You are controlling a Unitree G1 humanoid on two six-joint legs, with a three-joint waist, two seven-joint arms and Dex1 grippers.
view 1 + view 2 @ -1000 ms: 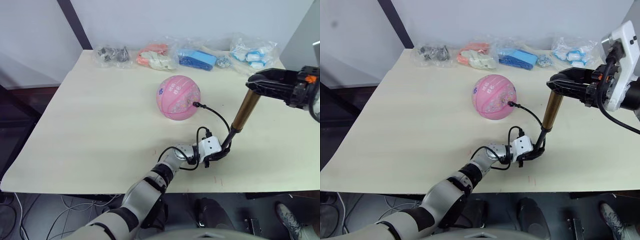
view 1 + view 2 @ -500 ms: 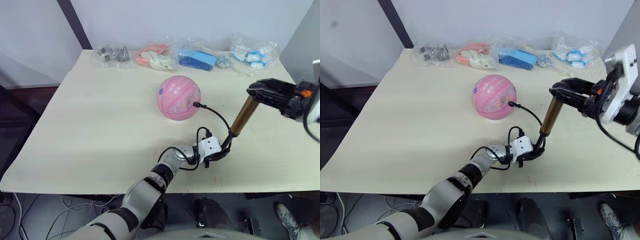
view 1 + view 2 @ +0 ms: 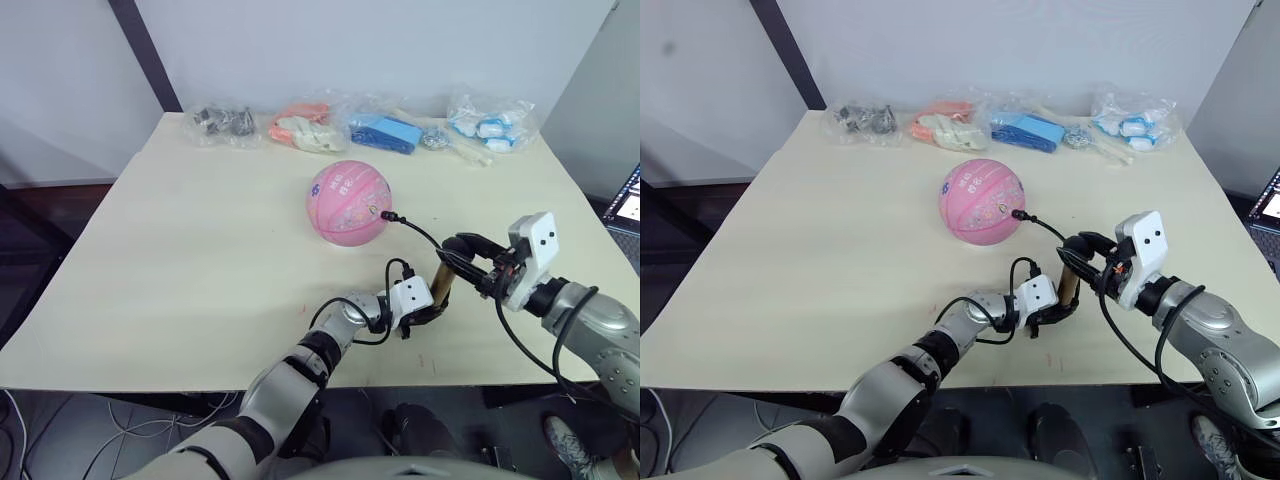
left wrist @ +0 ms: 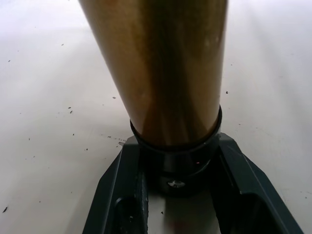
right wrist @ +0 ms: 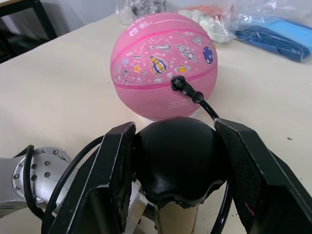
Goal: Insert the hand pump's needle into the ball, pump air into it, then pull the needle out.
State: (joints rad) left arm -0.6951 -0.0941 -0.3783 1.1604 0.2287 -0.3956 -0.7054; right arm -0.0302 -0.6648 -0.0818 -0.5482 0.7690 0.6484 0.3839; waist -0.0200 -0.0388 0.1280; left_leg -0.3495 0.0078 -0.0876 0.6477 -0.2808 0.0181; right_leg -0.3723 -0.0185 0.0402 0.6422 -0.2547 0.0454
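Observation:
The pink ball (image 3: 348, 202) rests on the cream table (image 3: 200, 250). The needle's black fitting (image 5: 180, 83) sits against the ball's side; the pin itself is hidden inside. A thin black hose (image 3: 425, 236) runs from it to the hand pump (image 3: 442, 284), which stands upright near the front edge. My left gripper (image 4: 175, 195) is shut on the pump's black bottom cap (image 4: 175, 163), below the gold barrel (image 4: 161, 68). My right gripper (image 5: 178, 170) is shut on the black handle (image 5: 178, 156), pressed down low so little barrel shows between the two grippers.
Several clear plastic bags of small items line the table's far edge (image 3: 300, 128), (image 3: 385, 130), (image 3: 485, 125), (image 3: 222, 120). A dark slanted pole (image 3: 145, 55) stands behind the far left corner. The pump stands close to the table's front edge (image 3: 430, 375).
My right gripper has pushed the handle down toward the left gripper, so the visible barrel has shortened a lot. The ball and left gripper have stayed put; the camera has shifted slightly.

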